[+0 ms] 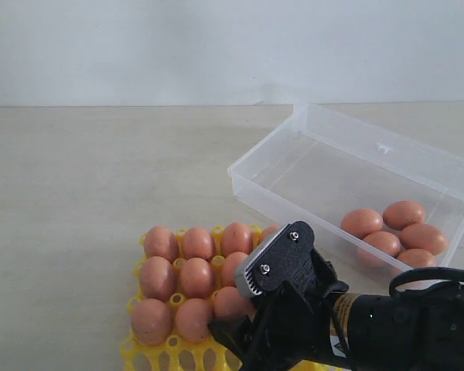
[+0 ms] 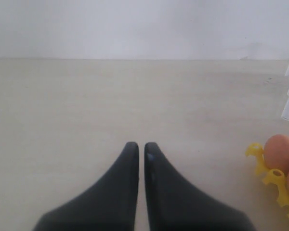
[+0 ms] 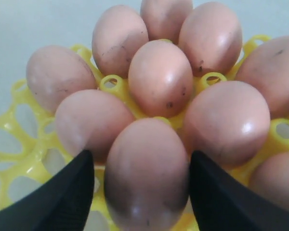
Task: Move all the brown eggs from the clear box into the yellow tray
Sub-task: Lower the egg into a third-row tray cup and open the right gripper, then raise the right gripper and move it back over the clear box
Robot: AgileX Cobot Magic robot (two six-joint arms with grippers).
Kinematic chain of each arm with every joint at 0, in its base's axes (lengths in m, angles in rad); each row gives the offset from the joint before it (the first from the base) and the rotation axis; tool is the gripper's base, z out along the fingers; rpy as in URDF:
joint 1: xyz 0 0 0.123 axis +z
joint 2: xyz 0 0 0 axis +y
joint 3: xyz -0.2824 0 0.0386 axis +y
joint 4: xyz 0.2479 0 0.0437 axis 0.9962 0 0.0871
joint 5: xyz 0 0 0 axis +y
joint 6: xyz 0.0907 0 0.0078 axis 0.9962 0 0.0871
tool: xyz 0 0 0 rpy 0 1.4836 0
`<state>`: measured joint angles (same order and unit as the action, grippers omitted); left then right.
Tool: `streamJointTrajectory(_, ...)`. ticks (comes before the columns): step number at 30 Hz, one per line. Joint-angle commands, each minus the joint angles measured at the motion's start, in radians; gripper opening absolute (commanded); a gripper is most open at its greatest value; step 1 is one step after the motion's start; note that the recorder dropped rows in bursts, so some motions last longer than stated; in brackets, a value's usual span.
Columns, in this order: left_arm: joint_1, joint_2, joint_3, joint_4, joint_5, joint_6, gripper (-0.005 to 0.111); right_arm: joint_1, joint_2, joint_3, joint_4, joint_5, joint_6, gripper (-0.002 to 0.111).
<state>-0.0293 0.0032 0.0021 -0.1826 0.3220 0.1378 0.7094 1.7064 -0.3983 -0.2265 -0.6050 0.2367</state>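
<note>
The right claw (image 3: 140, 154) straddles an egg (image 3: 147, 185) seated in a cup of the tray (image 3: 19, 120), gripping or slack I cannot tell; it should open wide and rise straight, sparing neighbours (image 3: 159, 77), before fetching five eggs (image 1: 394, 232) in the box (image 1: 294, 154); the left claw (image 2: 140, 147) idles closed above the worktop (image 2: 86, 96).

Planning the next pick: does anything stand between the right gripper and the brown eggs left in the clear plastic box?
Only the low near wall of the clear plastic box. The right gripper is over the yellow plastic egg tray; five brown eggs lie behind that wall.
</note>
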Motion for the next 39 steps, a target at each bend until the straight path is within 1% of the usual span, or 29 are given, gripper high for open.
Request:
streamJointTrajectory(1,-0.004,-0.003,-0.002,-0.008,-0.011,-0.007,0.004,0.0,-0.066,0.001,0.008,0.032,-0.011,0.054)
streamJointTrajectory(3,-0.004,-0.003,-0.002,-0.008,-0.011,-0.007,0.004,-0.002,-0.121,0.001,0.035,0.035,-0.051,0.054)
streamJointTrajectory(4,-0.004,-0.003,-0.002,-0.008,-0.011,-0.007,0.004,-0.002,-0.136,-0.001,0.067,0.041,-0.079,0.054)
streamJointTrajectory(5,-0.004,-0.003,-0.002,-0.008,-0.011,-0.007,0.004,-0.002,-0.161,-0.001,0.142,0.051,-0.137,0.054)
streamJointTrajectory(6,-0.004,-0.003,-0.002,-0.008,-0.011,-0.007,0.004,-0.002,-0.173,-0.001,0.165,0.051,-0.166,0.054)
streamJointTrajectory(9,-0.004,-0.003,-0.002,-0.008,-0.011,-0.007,0.004,-0.002,-0.245,-0.005,0.22,-0.007,-0.256,0.054)
streamJointTrajectory(10,-0.004,-0.003,-0.002,-0.008,-0.011,-0.007,0.004,-0.002,-0.273,-0.015,0.273,-0.021,-0.299,0.054)
streamJointTrajectory(11,-0.004,-0.003,-0.002,-0.008,-0.011,-0.007,0.004,-0.002,-0.326,-0.051,0.518,-0.016,-0.439,0.052)
streamJointTrajectory(12,-0.004,-0.003,-0.002,-0.008,-0.011,-0.007,0.004,-0.005,-0.352,-0.077,0.716,-0.011,-0.546,0.049)
streamJointTrajectory(13,-0.004,-0.003,-0.002,-0.008,-0.011,-0.007,0.004,-0.045,-0.387,-0.148,1.075,0.039,-0.805,0.04)
streamJointTrajectory(14,-0.004,-0.003,-0.002,-0.008,-0.011,-0.007,0.004,-0.092,-0.396,-0.198,1.229,0.098,-0.998,0.035)
streamJointTrajectory(15,-0.004,-0.003,-0.002,-0.008,-0.011,-0.007,0.004,-0.224,-0.391,-0.302,1.462,0.238,-1.313,0.029)
streamJointTrajectory(16,-0.004,-0.003,-0.002,-0.008,-0.011,-0.007,0.004,-0.296,-0.376,-0.361,1.549,0.334,-1.45,0.029)
streamJointTrajectory(17,-0.004,-0.003,-0.002,-0.008,-0.011,-0.007,0.004,-0.427,-0.331,-0.463,1.664,0.526,-1.625,0.032)
streamJointTrajectory(18,-0.004,-0.003,-0.002,-0.008,-0.011,-0.007,0.004,-0.493,-0.298,-0.515,1.684,0.605,-1.659,0.034)
streamJointTrajectory(19,-0.004,-0.003,-0.002,-0.008,-0.011,-0.007,0.004,-0.553,-0.263,-0.56,1.684,0.684,-1.647,0.036)
streamJointTrajectory(20,-0.004,-0.003,-0.002,-0.008,-0.011,-0.007,0.004,-0.596,-0.233,-0.597,1.684,0.743,-1.615,0.036)
streamJointTrajectory(22,-0.004,-0.003,-0.002,-0.008,-0.011,-0.007,0.004,-0.679,-0.167,-0.637,1.646,0.916,-1.544,0.035)
streamJointTrajectory(24,-0.004,-0.003,-0.002,-0.008,-0.011,-0.007,0.004,-0.729,-0.119,-0.641,1.578,1.053,-1.559,0.035)
streamJointTrajectory(25,-0.004,-0.003,-0.002,-0.008,-0.011,-0.007,0.004,-0.741,-0.099,-0.641,1.499,1.088,-1.582,0.035)
streamJointTrajectory(26,-0.004,-0.003,-0.002,-0.008,-0.011,-0.007,0.004,-0.751,-0.084,-0.638,1.438,1.076,-1.582,0.035)
streamJointTrajectory(27,-0.004,-0.003,-0.002,-0.008,-0.011,-0.007,0.004,-0.758,-0.07,-0.636,1.363,1.022,-1.577,0.035)
streamJointTrajectory(28,-0.004,-0.003,-0.002,-0.008,-0.011,-0.007,0.004,-0.759,-0.06,-0.628,1.297,0.929,-1.565,0.035)
streamJointTrajectory(30,-0.004,-0.003,-0.002,-0.008,-0.011,-0.007,0.004,-0.759,-0.051,-0.608,1.197,0.661,-1.547,0.035)
streamJointTrajectory(33,-0.004,-0.003,-0.002,-0.008,-0.011,-0.007,0.004,-0.759,-0.049,-0.591,1.225,0.229,-1.551,0.035)
streamJointTrajectory(35,-0.004,-0.003,-0.002,-0.008,-0.011,-0.007,0.004,-0.759,-0.049,-0.591,1.246,-0.049,-1.509,0.035)
streamJointTrajectory(37,-0.004,-0.003,-0.002,-0.008,-0.011,-0.007,0.004,-0.759,-0.049,-0.591,1.194,-0.36,-1.309,0.035)
streamJointTrajectory(39,-0.004,-0.003,-0.002,-0.008,-0.011,-0.007,0.004,-0.759,-0.055,-0.591,1.124,-0.608,-1.062,0.035)
